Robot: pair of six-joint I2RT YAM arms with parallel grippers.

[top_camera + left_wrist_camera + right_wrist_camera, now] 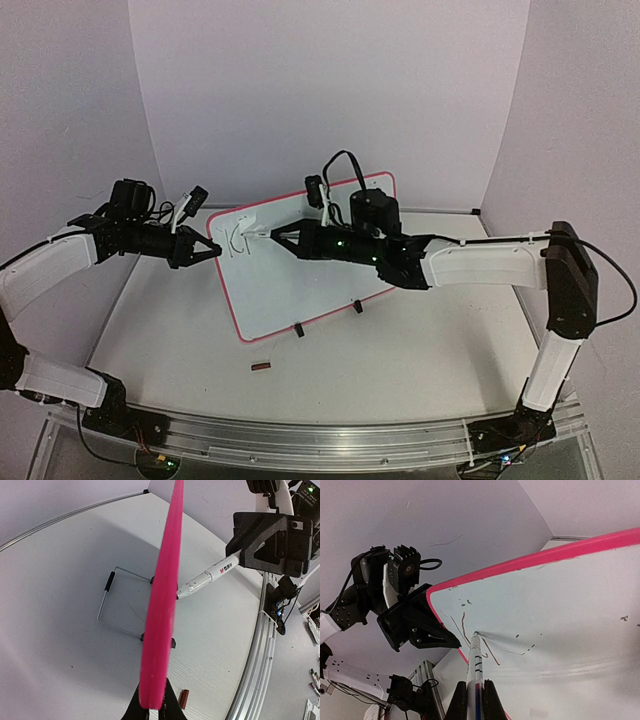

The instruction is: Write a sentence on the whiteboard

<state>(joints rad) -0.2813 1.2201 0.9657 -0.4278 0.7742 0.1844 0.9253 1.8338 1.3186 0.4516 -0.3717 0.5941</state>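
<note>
The right claw (475, 701) is clamped on a white marker (476, 662), whose tip touches the whiteboard (310, 285) near its upper left corner, right at the first few dark strokes of the sentence (463, 626). The left claw (213, 248) is closed on the board's red left edge, and the board stands propped up on the white table (420, 350) between the two arms.

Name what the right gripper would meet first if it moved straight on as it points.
The whiteboard: the marker in the right gripper seems to touch its face, beside the first strokes.
</note>
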